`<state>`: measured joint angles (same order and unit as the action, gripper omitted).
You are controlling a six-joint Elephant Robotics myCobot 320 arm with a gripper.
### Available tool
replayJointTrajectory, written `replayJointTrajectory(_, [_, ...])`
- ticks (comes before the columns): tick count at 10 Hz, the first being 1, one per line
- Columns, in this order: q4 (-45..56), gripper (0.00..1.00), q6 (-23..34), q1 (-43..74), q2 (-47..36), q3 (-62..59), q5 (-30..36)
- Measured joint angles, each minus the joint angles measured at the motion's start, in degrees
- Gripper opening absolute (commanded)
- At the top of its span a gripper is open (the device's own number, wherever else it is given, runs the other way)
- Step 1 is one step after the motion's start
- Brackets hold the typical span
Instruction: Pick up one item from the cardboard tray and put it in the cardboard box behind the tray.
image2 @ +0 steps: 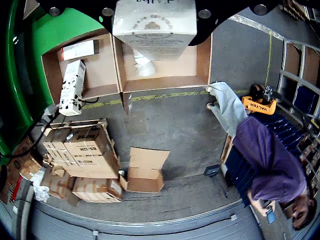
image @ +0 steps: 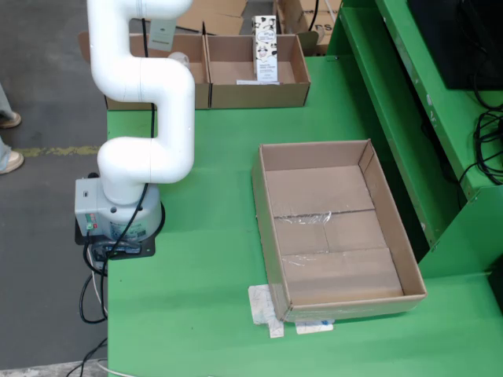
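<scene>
The cardboard tray lies on the green table with nothing in it. Behind it stand two cardboard boxes side by side. In the fixed view the right box holds an upright white carton, and the left box holds a pale wrapped item. My arm rises out of the top of that view, so the gripper is hidden there. In the wrist view a white carton hangs close under the gripper, held over the box containing the wrapped item.
Green racking borders the table on the right. Paper scraps lie at the tray's near corner. Beyond the table, the wrist view shows stacked cartons on the floor and a person in purple.
</scene>
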<state>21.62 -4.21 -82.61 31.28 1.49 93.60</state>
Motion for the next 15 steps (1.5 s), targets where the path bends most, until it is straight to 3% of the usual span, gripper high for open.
replayJointTrajectory(3, [-6.51, 0.0, 0.79, 1.84, -4.21, 7.38, 0.97])
replayJointTrajectory(8, [-19.87, 0.0, 1.58, 3.95, -18.1, 20.65, 3.69])
replayJointTrajectory(15, [-38.93, 0.0, -0.62, 3.43, -20.39, 39.81, 4.66])
